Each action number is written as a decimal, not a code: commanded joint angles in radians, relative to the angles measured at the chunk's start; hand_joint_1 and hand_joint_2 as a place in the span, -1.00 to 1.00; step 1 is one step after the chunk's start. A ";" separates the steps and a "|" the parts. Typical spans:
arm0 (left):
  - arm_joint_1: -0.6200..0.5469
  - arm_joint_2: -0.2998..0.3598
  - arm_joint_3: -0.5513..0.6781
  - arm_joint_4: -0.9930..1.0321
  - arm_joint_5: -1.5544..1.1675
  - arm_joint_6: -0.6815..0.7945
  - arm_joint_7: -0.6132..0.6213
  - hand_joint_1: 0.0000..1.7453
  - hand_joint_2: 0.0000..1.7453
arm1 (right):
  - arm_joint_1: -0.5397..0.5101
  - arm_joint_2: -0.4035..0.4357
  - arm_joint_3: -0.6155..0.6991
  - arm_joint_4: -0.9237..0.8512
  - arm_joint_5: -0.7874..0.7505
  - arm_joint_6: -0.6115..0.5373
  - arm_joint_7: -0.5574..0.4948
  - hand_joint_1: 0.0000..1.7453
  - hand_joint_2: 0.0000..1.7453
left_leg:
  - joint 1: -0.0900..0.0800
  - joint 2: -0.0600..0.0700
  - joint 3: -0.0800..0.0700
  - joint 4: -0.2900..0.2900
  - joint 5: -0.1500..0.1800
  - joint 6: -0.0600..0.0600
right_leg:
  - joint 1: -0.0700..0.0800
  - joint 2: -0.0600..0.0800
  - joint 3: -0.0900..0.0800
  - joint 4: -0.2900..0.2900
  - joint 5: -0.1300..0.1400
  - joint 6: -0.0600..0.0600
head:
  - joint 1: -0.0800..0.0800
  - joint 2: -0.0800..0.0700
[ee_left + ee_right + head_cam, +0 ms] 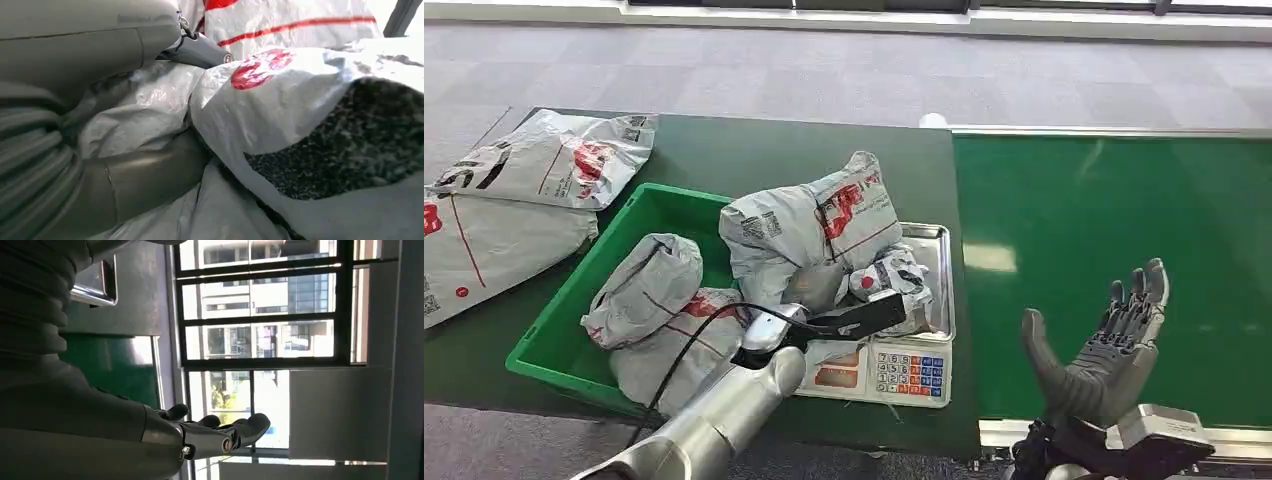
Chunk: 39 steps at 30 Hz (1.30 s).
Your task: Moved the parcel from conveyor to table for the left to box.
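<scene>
Nearest the head camera, at the near right, the right hand [1102, 350] is raised palm-up over the near edge of the bright green conveyor belt [1114, 240]; its fingers [1139, 300] are spread and extended, holding nothing. Right wrist view confirms: dark fingers [220, 432] stretched out and apart, with windows behind them.

Silver left arm [714, 415] comes in from the near left, reaching toward the middle of the dark green bench [754, 155]. Left hand [839, 320] lies across a crumpled grey plastic parcel with a red mark [894, 280], which sits on the steel pan of a small weighing scale with a coloured keypad [909, 370]. Left wrist view shows the thick grey thumb [150, 172] and a dark finger [200, 50] pressed into grey wrap on either side of a fold, so the hand grips the parcel.

Leaning over the scale's far left corner and the box rim: a larger grey mail bag with red print and a barcode label [809, 225]. Left of the scale, a green plastic crate [574, 310] holds two more grey bags [664, 320]. Far left on the bench, two flat grey mailers with red and black print [524, 195] lie overlapping.
</scene>
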 commanded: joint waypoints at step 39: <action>0.159 0.295 0.419 -0.358 -0.138 0.304 0.123 1.00 1.00 | 0.051 0.031 -0.073 0.022 0.018 0.052 0.019 -1.00 1.00 | 0.001 0.004 -0.005 -0.004 0.004 -0.002 | 0.001 0.004 -0.008 -0.003 0.003 -0.005 | 0.000 0.000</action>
